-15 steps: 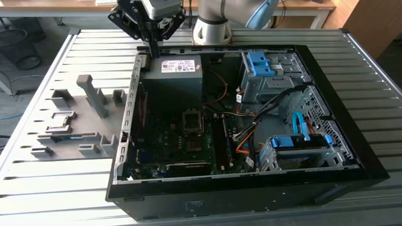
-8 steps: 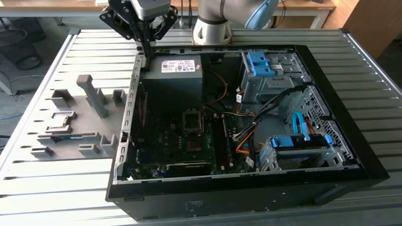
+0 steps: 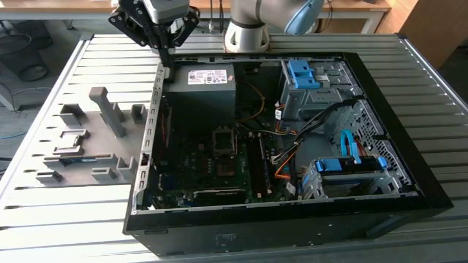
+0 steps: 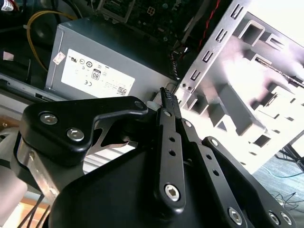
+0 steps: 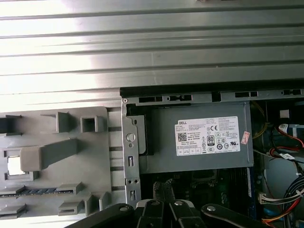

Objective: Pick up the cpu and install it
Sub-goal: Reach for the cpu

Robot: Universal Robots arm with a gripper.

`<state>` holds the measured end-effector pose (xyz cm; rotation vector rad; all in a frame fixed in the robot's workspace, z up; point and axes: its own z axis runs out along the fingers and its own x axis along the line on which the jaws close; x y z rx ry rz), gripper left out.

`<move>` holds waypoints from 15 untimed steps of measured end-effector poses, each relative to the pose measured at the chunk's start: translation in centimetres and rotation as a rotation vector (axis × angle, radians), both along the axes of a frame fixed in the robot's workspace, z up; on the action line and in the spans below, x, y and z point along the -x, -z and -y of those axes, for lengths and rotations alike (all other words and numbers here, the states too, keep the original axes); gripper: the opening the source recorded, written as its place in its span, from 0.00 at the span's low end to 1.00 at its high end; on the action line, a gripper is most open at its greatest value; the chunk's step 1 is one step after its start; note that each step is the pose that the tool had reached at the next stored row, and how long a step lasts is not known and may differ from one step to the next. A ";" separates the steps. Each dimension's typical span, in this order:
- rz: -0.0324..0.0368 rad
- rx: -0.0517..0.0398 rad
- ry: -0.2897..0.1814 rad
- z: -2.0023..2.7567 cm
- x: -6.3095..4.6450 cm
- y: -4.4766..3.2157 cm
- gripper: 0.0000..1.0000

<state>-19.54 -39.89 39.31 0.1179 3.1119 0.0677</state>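
Note:
My gripper (image 3: 166, 64) hangs over the far corner of the open computer case (image 3: 395, 137) on the exterior view's left, just above the case wall beside the grey power-supply box (image 3: 207, 82). Both wrist views show its black fingers (image 4: 166, 97) pressed together, and I see nothing between them. A small bright square that looks like the cpu (image 5: 14, 166) lies in a recess of the grey fixture (image 5: 61, 152) outside the case. The dark socket frame (image 3: 223, 141) sits mid-motherboard, well away from the gripper.
The grey fixture (image 3: 95, 145) lies on the slatted metal table (image 3: 44, 219) at the exterior view's left and holds a memory stick (image 3: 84, 159). Inside the case are blue drive cages (image 3: 303, 74), orange and black cables (image 3: 281, 164) and the upright case wall (image 3: 153, 109).

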 end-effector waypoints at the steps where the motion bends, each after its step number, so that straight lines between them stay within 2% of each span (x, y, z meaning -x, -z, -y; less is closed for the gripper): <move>1: 0.0000 0.0000 0.000 0.00 0.1 0.00 0.10; 15: 0.0000 0.0000 0.000 0.00 2.3 0.01 0.10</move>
